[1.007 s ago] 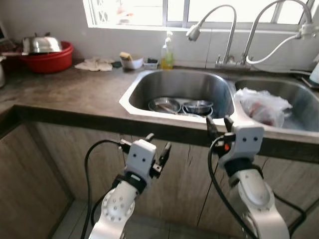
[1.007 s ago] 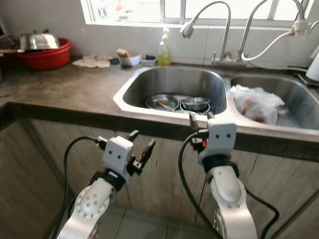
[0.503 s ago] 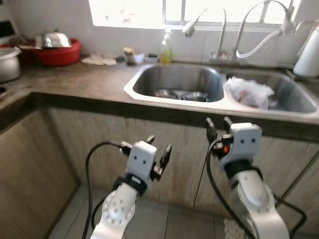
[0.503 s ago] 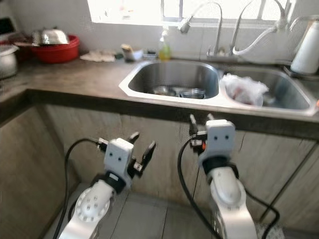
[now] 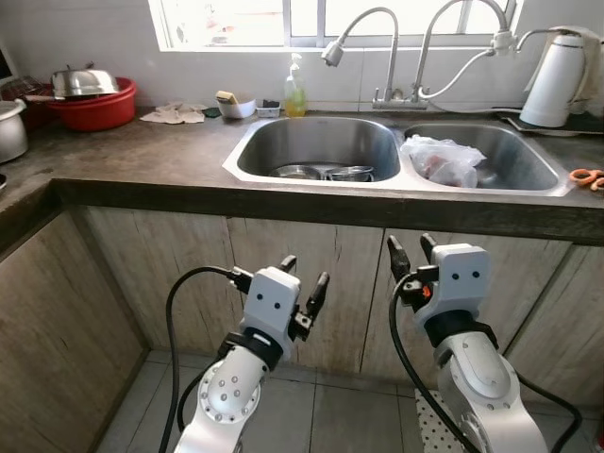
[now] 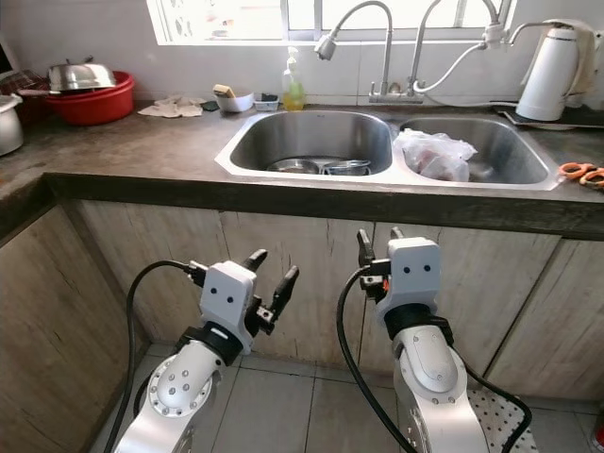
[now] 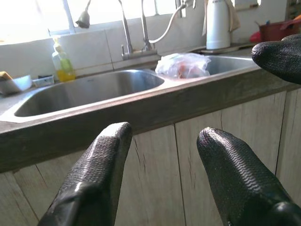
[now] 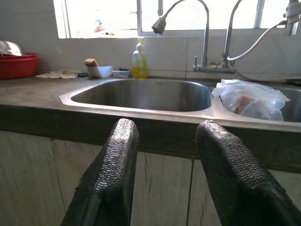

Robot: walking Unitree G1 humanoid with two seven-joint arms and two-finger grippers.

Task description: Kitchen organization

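Note:
A steel double sink (image 5: 316, 143) is set into the dark countertop. Its left basin holds several steel dishes (image 5: 326, 173), and a crumpled plastic bag (image 5: 442, 160) with something reddish inside lies in the right basin. My left gripper (image 5: 305, 272) hangs open below the counter edge, in front of the wooden cabinet doors (image 5: 311, 274). My right gripper (image 5: 410, 243) is open too, a little higher and right of the left one, pointing up at the counter edge. Both wrist views look along empty fingers (image 7: 110, 146) (image 8: 124, 141) toward the sink.
A white kettle (image 5: 552, 83) stands at the back right, a yellow soap bottle (image 5: 295, 94) behind the left basin. At the far left sit a red basin (image 5: 94, 106) under a steel lid and a pot (image 5: 9, 130). Grey floor tiles (image 5: 330, 425) lie below.
The camera has backed away from the sink, so the counter sits farther off and more cabinet and floor show. Both arms keep the same pose, fingers open.

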